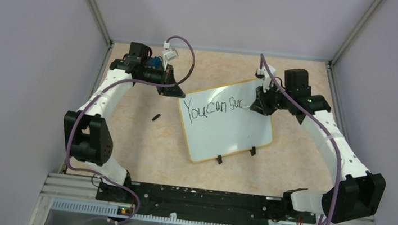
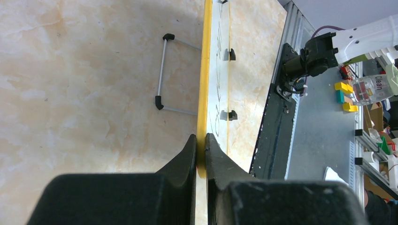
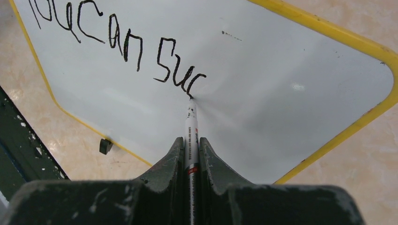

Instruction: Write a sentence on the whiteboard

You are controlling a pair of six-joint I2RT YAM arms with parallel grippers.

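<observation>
Handwriting in black reads "You can suc" along the upper part of the whiteboard, which sits mid-table, turned at an angle between the two arms. From the right wrist, the opening "Y" is cut off by the frame's top edge, while "can suc" is clear. The right gripper is clamped nearly closed on a white marker, whose tip touches the board at the foot of the last "c". Print on the marker's barrel is too small to read. From above, the marker is largely hidden behind that gripper. The left gripper pinches the board's yellow rim at the far left corner, its jaws almost together. That view shows the board edge-on, so the writing is unreadable. A wire stand lies on the tan table beside it. A small dark object left of the board cannot be identified. Off the table, a clear bottle, partly cropped, is labelled "Clean".
</observation>
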